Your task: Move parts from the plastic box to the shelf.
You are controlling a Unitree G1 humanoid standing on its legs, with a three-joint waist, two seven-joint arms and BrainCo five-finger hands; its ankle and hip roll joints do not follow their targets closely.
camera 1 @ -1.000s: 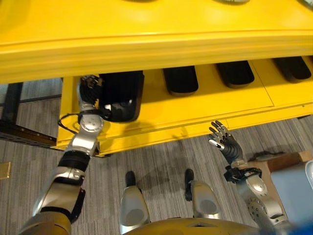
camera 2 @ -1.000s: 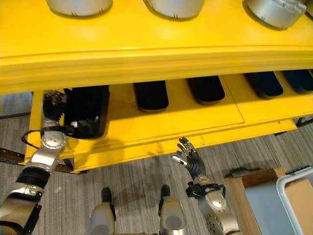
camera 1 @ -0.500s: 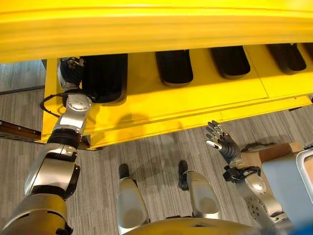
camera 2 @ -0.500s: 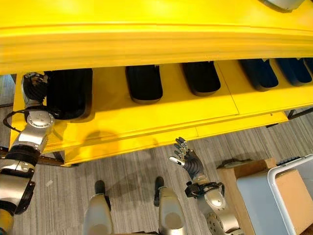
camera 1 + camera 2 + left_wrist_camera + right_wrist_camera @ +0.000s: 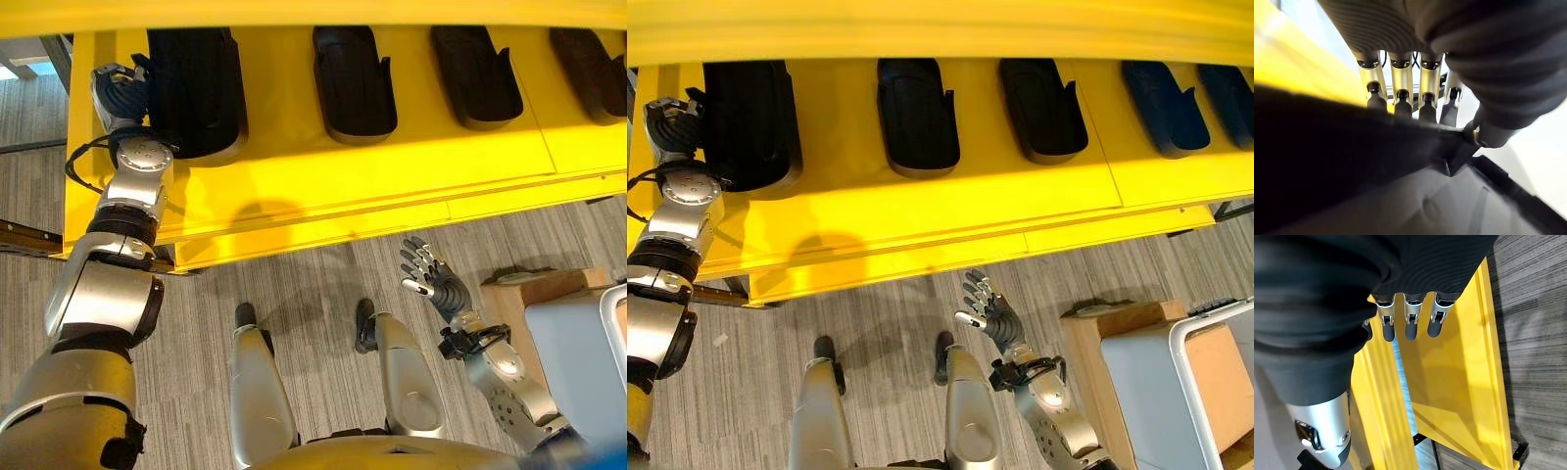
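Black ribbed part (image 5: 196, 88) lies at far-left end of yellow shelf (image 5: 392, 166), left hand (image 5: 116, 90) at its outer edge, fingers curled over rim in wrist view. Four more dark parts in row to right. Right hand (image 5: 431, 284) hangs splayed, empty, over floor. Plastic box (image 5: 1176, 382) at far right; contents unclear, remaining count unknown.
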